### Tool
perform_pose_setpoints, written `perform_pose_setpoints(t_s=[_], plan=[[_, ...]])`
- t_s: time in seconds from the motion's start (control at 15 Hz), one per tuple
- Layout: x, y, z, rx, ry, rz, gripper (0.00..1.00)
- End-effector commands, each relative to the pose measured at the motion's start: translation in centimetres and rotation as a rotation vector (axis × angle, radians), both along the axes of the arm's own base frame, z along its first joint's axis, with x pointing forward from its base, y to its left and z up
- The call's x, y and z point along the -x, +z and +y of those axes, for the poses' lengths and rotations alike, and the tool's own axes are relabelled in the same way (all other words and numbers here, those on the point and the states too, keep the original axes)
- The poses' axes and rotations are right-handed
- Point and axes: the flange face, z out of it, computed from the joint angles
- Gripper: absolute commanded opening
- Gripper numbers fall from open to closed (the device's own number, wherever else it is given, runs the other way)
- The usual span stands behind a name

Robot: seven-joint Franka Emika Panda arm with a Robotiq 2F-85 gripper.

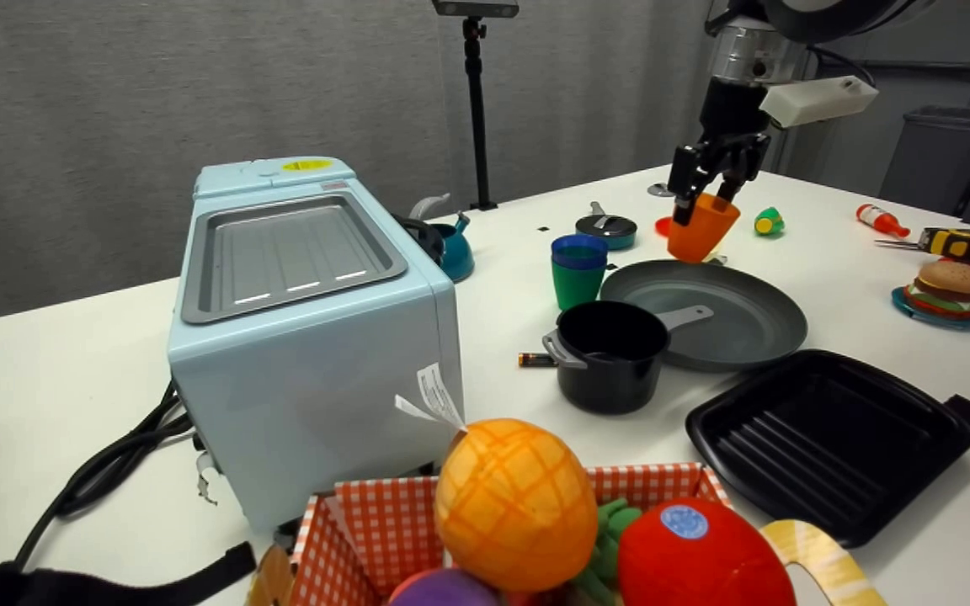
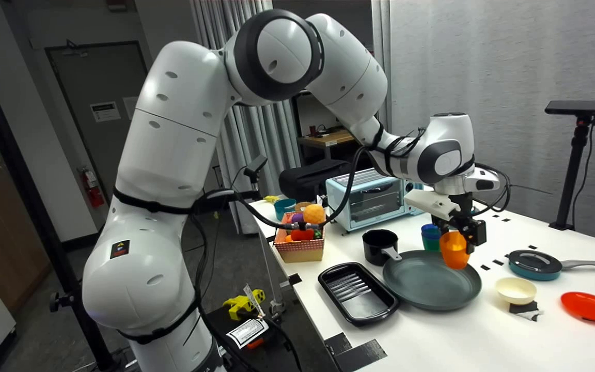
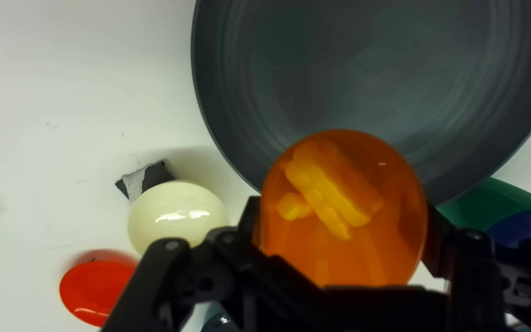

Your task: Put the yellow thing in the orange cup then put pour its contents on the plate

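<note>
My gripper (image 1: 706, 202) is shut on the orange cup (image 1: 698, 236), with a finger on either side of it. In the wrist view the gripper (image 3: 344, 230) has the cup (image 3: 362, 263) between its fingers. The yellow thing (image 3: 323, 189) lies inside the cup, in more than one piece. In both exterior views the cup is slightly tilted and held in the air above the edge of the dark grey plate (image 1: 750, 316). The plate (image 2: 426, 292) lies flat on the table and its visible surface is bare. The yellow thing is hidden in both exterior views.
A black pot (image 1: 607, 370) stands beside the plate, its handle over the rim. A black ridged tray (image 2: 359, 294) lies beside it too. Stacked green and blue cups (image 1: 579, 273), a cream bowl (image 2: 516, 290), a red dish (image 2: 591, 307) and a teal pan (image 2: 535, 264) are nearby.
</note>
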Motion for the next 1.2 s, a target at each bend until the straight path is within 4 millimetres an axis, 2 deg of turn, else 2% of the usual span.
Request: perform_pose_setpoints(t_s=[0.0, 0.33, 0.4, 0.73, 1.13], plan=[[0.0, 0.0, 0.0, 0.000, 0.000, 0.001, 0.77], [0.0, 0.0, 0.0, 0.000, 0.001, 0.000, 0.77], [0.0, 0.0, 0.0, 0.000, 0.001, 0.000, 0.52], [-0.3, -0.2, 1.7, 0.022, 0.081, -0.029, 0.52], [0.3, 0.2, 4.4, 0.096, 0.215, -0.173, 0.52]])
